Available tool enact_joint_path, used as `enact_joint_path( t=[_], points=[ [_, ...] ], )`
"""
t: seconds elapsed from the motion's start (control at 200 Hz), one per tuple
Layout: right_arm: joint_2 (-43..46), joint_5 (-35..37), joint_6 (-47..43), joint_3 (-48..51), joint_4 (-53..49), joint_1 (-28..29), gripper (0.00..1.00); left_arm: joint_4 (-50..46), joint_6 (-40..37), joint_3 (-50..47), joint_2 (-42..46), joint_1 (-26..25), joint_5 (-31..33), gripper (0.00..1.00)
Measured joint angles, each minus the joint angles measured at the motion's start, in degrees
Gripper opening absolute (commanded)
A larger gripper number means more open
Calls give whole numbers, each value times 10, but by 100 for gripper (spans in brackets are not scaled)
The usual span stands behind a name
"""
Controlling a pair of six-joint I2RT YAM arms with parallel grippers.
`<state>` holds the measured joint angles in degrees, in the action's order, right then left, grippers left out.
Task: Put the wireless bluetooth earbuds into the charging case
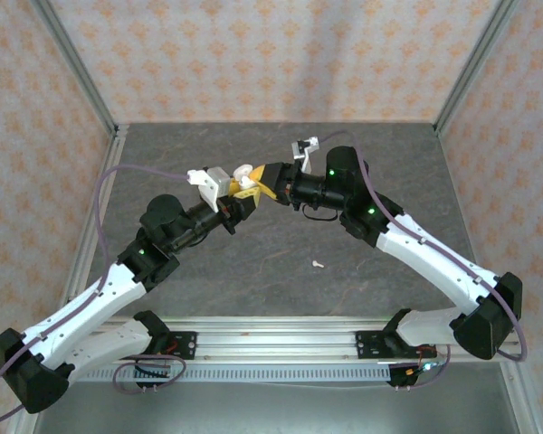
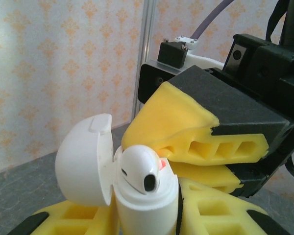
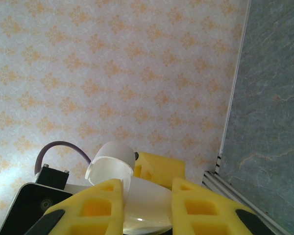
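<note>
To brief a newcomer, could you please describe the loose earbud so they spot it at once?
On the grey table, look just beyond the near rail, slightly right of its middle. The loose earbud is the tiny white speck lying alone there; the other earbud sits in the open charging case held up above the table.

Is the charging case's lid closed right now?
No, the lid of the charging case is swung open, with an earbud sitting in its top.

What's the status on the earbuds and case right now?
Left gripper partly open around open charging case. Right gripper clamped on case, one earbud sitting in it. Second earbud lying on table. No obstruction seen.
</note>
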<state>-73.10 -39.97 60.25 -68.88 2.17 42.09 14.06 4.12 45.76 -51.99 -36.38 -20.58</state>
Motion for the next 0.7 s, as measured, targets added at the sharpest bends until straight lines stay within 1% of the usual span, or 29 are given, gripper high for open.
enact_joint_path(
  t=[0.16,0.245,0.535,0.635,0.701],
  points=[
    [0,-4,-1,3,0,0,8,3,0,0,0,0,0,33],
    [0,-4,-2,3,0,0,8,3,0,0,0,0,0,31],
    [0,-5,-19,3,-4,0,10,2,4,0,1,0,2,10],
    [0,-5,-35,3,-13,0,17,-6,3,-1,3,0,2,0],
    [2,-6,-47,3,-22,0,23,-11,1,-3,5,0,2,0]
  ],
)
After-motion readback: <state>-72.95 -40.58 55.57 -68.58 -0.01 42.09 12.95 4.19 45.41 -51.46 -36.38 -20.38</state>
